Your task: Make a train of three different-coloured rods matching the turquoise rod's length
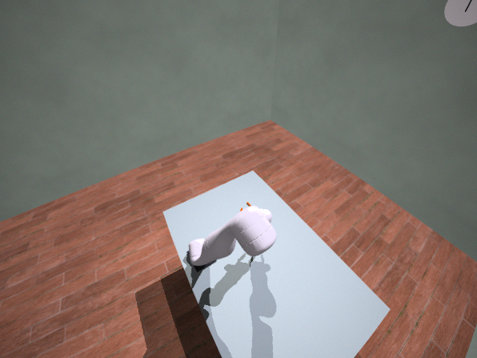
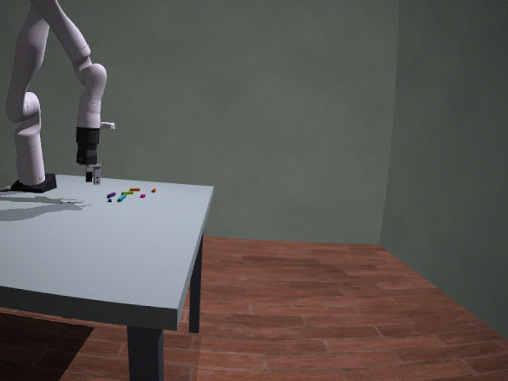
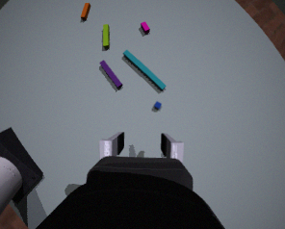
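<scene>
In the wrist view my gripper [image 3: 142, 140] is open and empty, above the table and short of the rods. The small blue rod [image 3: 157, 105] lies closest, just ahead of the fingers. The long turquoise rod [image 3: 143, 69] lies slanted beyond it, with the purple rod [image 3: 111, 74] to its left. Farther on are the lime rod [image 3: 106, 35], the magenta rod [image 3: 145, 26] and two orange rods [image 3: 85, 11]. All lie flat and apart. In the exterior view the gripper [image 2: 94, 178] hangs over the table left of the rod cluster [image 2: 128, 194].
The arm's base [image 2: 33, 183] stands at the table's far left corner. In the top view the arm [image 1: 236, 235] hides most rods; only orange tips [image 1: 246, 205] show. The table edge [image 2: 200, 216] lies right of the rods.
</scene>
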